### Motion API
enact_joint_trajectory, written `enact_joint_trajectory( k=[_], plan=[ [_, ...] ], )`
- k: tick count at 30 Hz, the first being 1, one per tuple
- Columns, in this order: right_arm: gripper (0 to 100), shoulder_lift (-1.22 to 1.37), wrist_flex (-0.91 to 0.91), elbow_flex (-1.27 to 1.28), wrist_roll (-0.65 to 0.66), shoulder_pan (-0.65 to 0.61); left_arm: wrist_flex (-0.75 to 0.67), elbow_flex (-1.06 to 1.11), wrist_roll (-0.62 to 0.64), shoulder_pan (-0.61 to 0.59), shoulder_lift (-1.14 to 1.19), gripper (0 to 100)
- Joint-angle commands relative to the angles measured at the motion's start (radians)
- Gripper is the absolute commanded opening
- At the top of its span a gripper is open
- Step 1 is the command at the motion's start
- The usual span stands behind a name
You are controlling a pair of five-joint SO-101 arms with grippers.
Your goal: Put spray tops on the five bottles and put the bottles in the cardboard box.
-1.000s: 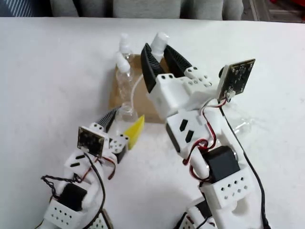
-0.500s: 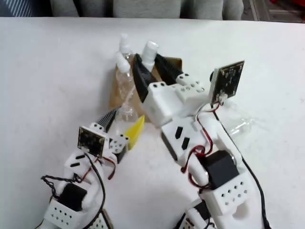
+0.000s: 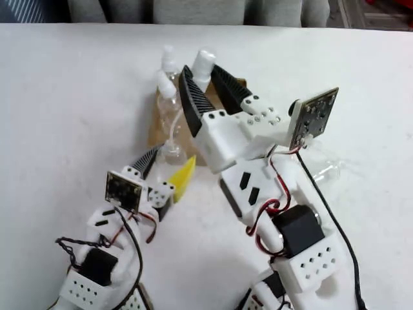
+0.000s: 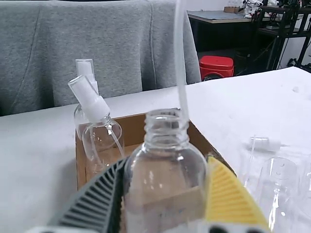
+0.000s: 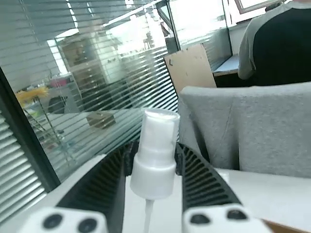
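Two capped clear plastic bottles [image 4: 99,138] are already standing in the brown cardboard box [image 3: 153,132]. My left gripper [image 4: 163,199] is closed snug around an uncapped clear plastic bottle [image 4: 164,160], upright at the box's near edge. My right gripper [image 3: 200,70] is pinching a white spray top [image 5: 155,150] above it, thin dip tube [image 4: 180,58] hanging down to the open neck. Can't tell if it's inside yet.
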Motion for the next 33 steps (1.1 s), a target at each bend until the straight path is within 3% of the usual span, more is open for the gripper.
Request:
enact_joint_trajectory(
  k=[1, 6, 33],
  plan=[
    [1.6, -0.010, -0.077, 0.032, 0.017, 0.010, 0.020, -0.005, -0.012, 0.008, -0.022, 3],
    [1.6, -0.010, -0.154, 0.098, 0.020, 0.010, 0.020, -0.005, -0.012, 0.008, -0.022, 3],
    [1.6, -0.010, -0.163, 0.018, 0.017, 0.045, 0.020, -0.005, -0.014, 0.008, -0.022, 3]
  ],
)
